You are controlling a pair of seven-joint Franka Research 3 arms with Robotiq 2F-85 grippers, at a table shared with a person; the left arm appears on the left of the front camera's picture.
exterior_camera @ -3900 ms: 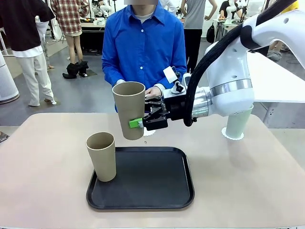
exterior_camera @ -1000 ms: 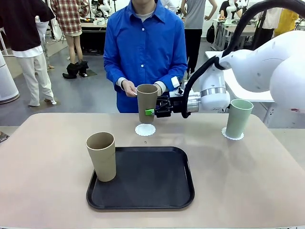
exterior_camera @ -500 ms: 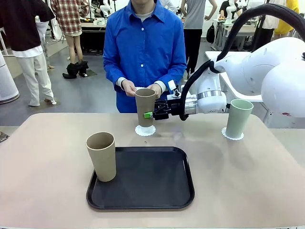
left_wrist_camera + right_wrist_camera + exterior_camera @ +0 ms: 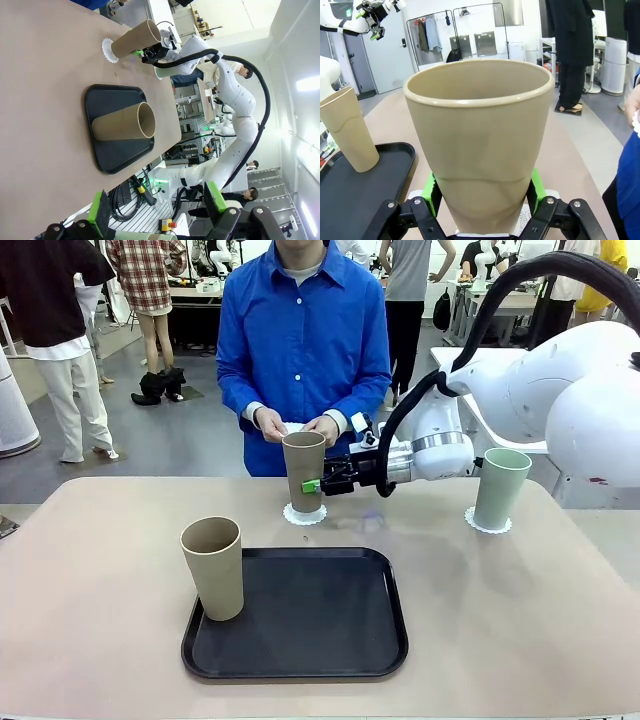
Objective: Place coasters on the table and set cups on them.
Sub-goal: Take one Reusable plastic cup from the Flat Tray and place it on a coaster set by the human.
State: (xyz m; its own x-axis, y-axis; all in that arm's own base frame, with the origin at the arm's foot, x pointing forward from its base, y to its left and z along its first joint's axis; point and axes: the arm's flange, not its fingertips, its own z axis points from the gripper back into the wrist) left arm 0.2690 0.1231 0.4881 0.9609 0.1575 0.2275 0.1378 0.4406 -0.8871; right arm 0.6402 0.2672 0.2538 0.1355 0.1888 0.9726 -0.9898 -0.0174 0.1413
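Right end effector (image 4: 313, 483) pinches tan cup (image 4: 303, 455) on coaster (image 4: 303, 514); second tan cup (image 4: 213, 570) stands empty in tray (image 4: 320, 635).

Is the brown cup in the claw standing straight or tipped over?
Upright: the brown cup stands mouth up on the lacy coaster, with the right claw clamped on its lower side.

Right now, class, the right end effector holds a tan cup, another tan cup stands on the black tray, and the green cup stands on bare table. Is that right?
No. The green cup stands on a lacy white coaster, not on bare table, as the front view shows. The rest holds.
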